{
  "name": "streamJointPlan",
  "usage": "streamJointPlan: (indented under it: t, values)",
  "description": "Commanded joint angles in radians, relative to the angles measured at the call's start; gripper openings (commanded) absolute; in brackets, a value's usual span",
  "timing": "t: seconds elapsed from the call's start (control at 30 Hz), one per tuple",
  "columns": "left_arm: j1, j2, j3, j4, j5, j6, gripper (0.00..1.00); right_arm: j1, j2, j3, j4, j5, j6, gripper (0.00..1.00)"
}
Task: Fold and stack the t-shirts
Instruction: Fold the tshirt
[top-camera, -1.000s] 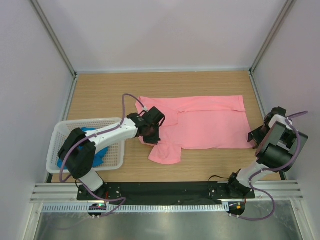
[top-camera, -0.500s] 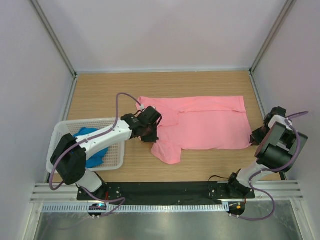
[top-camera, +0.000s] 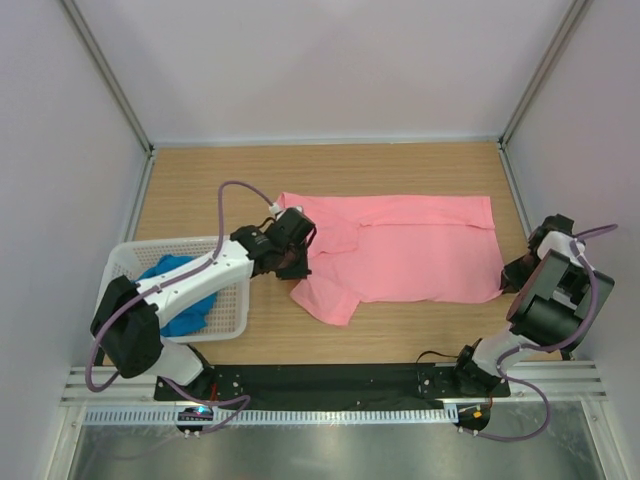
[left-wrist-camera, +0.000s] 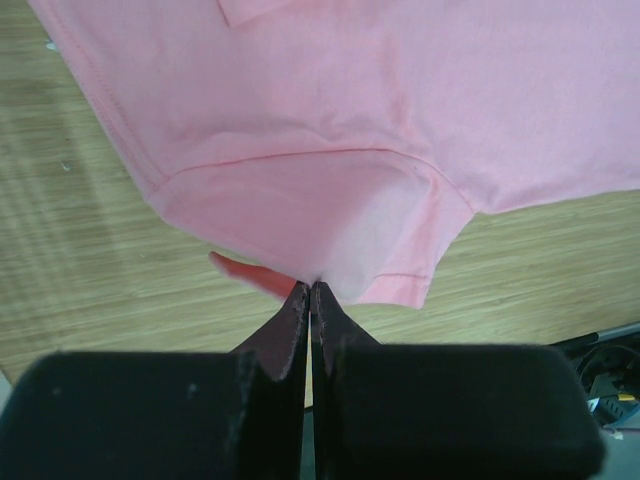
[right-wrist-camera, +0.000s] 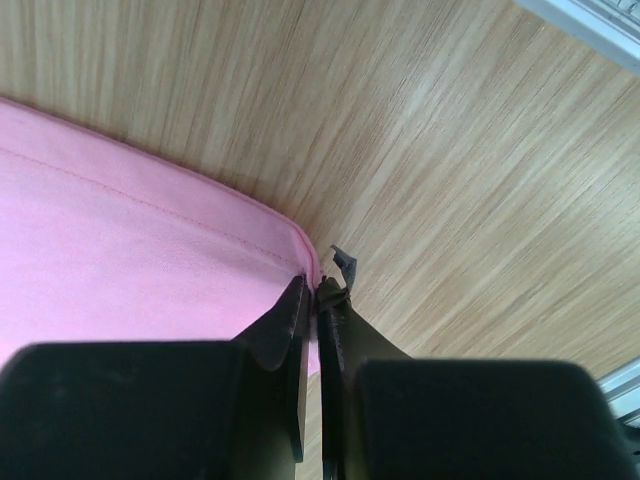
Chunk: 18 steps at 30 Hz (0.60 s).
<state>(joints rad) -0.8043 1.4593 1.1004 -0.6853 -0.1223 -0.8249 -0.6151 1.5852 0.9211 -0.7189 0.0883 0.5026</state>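
Observation:
The salmon pink t-shirt (top-camera: 410, 250) lies spread across the middle of the wooden table. My left gripper (top-camera: 292, 262) is shut on its left sleeve edge, seen in the left wrist view (left-wrist-camera: 312, 285), with the sleeve (left-wrist-camera: 320, 220) hanging from the tips. My right gripper (top-camera: 512, 275) is shut on the shirt's near right hem corner (right-wrist-camera: 300, 262) at the table surface. The bright blue t-shirt (top-camera: 185, 300) lies crumpled in the white basket (top-camera: 120, 265) at the left.
The basket stands at the near left beside the left arm. Bare wood (top-camera: 200, 190) lies behind and in front of the pink shirt. White walls enclose the table on three sides.
My left gripper has lifted the sleeve a little and moved it slightly left, and the sleeve now hangs raised from the tips. The right gripper has stayed at the hem corner.

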Motion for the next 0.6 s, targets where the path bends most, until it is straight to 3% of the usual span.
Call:
streamJointPlan:
  t: [0.0, 0.57]
  values:
    - [0.043, -0.02, 0.079, -0.016, -0.036, 0.021, 0.0, 0.009, -0.036, 0.067, -0.036, -0.022, 0.019, 0.01]
    - [0.26, 0.163, 0.346, -0.048, 0.039, 0.082, 0.0, 0.113, 0.172, 0.409, -0.12, -0.001, -0.007, 0.01]
